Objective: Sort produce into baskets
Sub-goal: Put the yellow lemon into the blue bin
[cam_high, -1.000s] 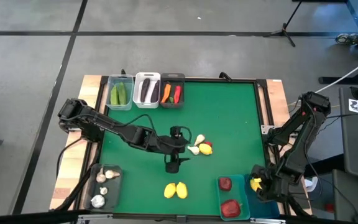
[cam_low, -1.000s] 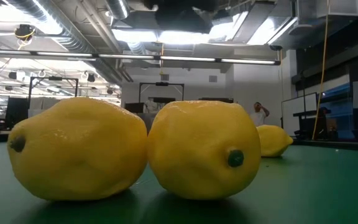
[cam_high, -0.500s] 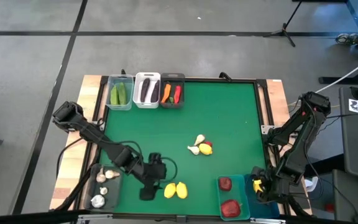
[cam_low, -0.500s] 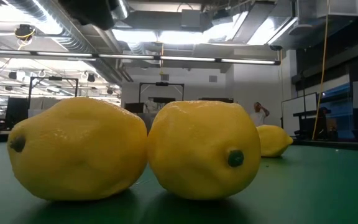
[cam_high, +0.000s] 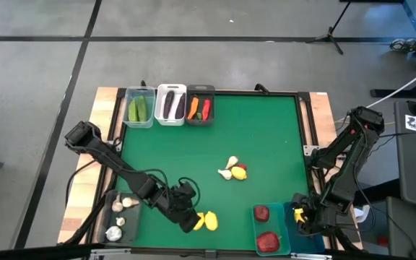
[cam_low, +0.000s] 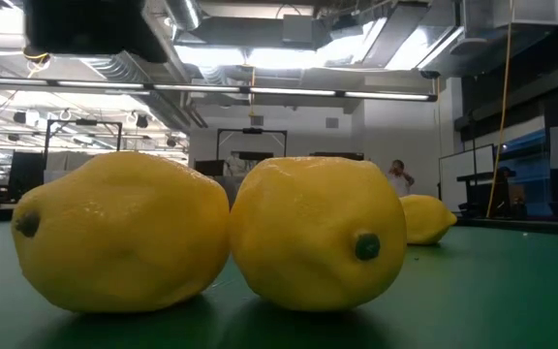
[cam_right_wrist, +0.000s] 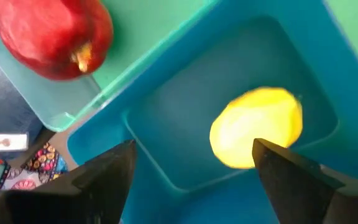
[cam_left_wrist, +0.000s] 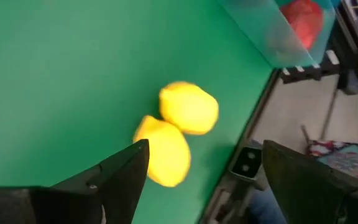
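Note:
Two yellow lemons [cam_high: 205,220] lie side by side on the green table near its near edge; they also show in the left wrist view [cam_left_wrist: 178,129] and fill the low view [cam_low: 211,233]. My left gripper [cam_high: 191,222] is open and empty, just above them on their left. My right gripper [cam_high: 300,216] is open and empty over the blue basket [cam_right_wrist: 166,118], where one lemon [cam_right_wrist: 257,127] lies. Red round fruits [cam_high: 266,230] lie in the teal basket beside it.
A lemon and garlic bulbs [cam_high: 232,170] lie mid-table. At the far edge stand a clear basket with cucumbers [cam_high: 140,108], a white one with eggplants [cam_high: 170,105] and a dark one with carrot and chili [cam_high: 200,107]. A dark basket with garlic [cam_high: 121,217] stands near left.
My left gripper has swung from the middle of the table toward the near edge and a little left, then back right up to the two lemons. The lemons have stayed where they were. My right arm has kept still.

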### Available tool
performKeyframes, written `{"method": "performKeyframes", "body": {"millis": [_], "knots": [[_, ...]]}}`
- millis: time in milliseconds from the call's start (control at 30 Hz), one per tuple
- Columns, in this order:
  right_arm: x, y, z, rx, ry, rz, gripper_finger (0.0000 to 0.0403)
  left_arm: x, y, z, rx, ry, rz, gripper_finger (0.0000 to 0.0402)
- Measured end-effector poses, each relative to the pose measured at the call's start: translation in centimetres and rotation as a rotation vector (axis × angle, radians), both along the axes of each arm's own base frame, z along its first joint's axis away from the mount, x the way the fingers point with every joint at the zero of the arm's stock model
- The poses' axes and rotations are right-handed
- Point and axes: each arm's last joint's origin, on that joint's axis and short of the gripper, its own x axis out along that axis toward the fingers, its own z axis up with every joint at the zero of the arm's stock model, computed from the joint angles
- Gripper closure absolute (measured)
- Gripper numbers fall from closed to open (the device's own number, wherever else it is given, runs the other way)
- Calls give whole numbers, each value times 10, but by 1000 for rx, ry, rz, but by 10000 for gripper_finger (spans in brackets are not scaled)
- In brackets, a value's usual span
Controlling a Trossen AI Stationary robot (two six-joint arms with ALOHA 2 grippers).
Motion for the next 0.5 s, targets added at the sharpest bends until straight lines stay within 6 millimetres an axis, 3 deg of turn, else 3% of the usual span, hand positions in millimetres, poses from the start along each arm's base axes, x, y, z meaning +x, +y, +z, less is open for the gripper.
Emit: {"method": "performKeyframes", "body": {"millis": [400,500], "knots": [[1,-1,0,-24,-47,34,84,10,-10,-45,-107,194,50,98],[1,-1,0,-24,-48,35,84,17,-11,-48,-111,202,55,98]]}}
